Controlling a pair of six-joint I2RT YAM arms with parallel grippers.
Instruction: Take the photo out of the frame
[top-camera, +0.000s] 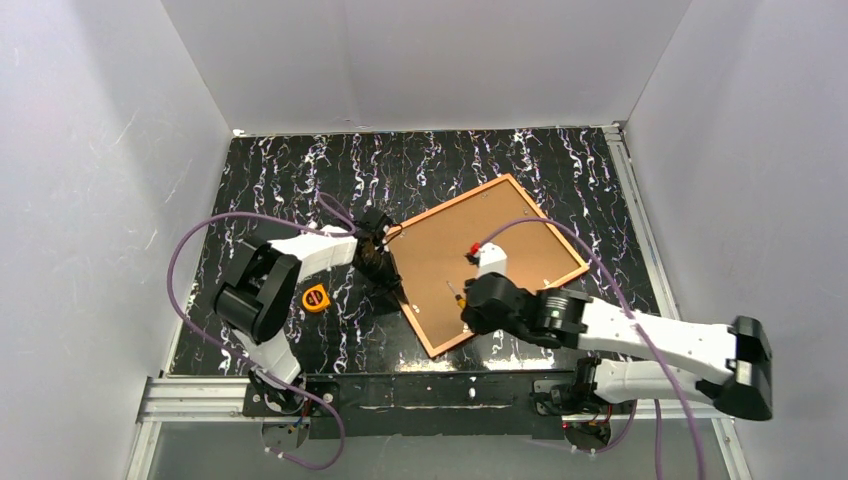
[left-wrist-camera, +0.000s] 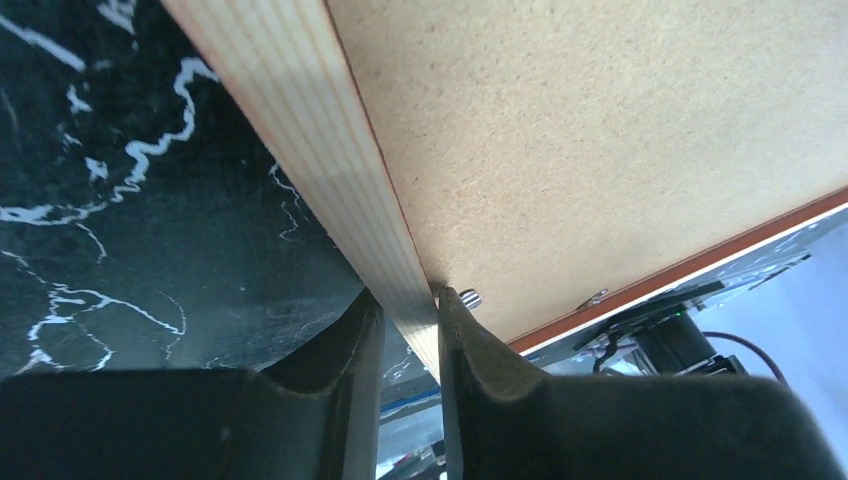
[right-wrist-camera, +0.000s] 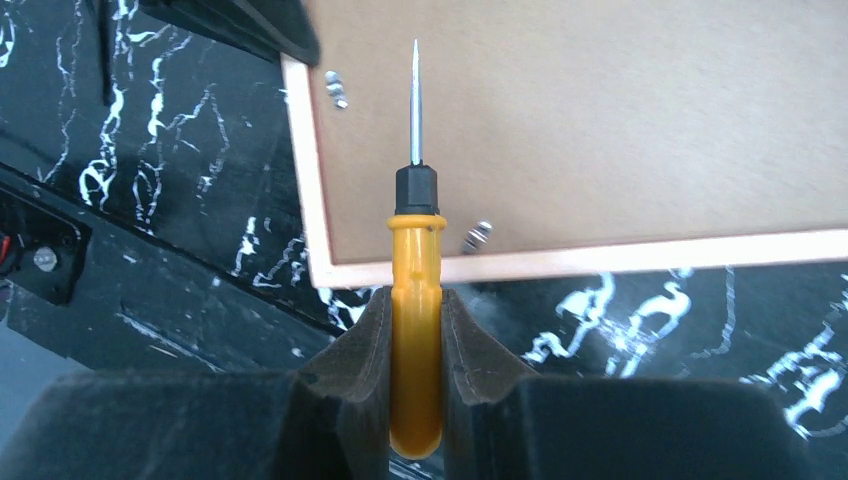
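Observation:
The frame (top-camera: 447, 206) lies face down on the dark marbled table, and the photo's plain brown board back (top-camera: 440, 260) shows inside it. My left gripper (top-camera: 378, 262) is shut on the frame's left rail (left-wrist-camera: 340, 180), one finger outside and one on the board (left-wrist-camera: 600, 130). My right gripper (right-wrist-camera: 415, 305) is shut on a yellow-handled screwdriver (right-wrist-camera: 415, 270), whose thin metal tip points over the board (right-wrist-camera: 620, 110) near the frame's front corner (right-wrist-camera: 320, 265). Small metal tabs (right-wrist-camera: 477, 236) sit along the inner edge. The printed side is hidden.
A small yellow-and-black tape measure (top-camera: 315, 297) lies on the table left of the frame, beside the left arm. White walls close in the table on three sides. A metal rail (top-camera: 400, 392) with the arm bases runs along the near edge.

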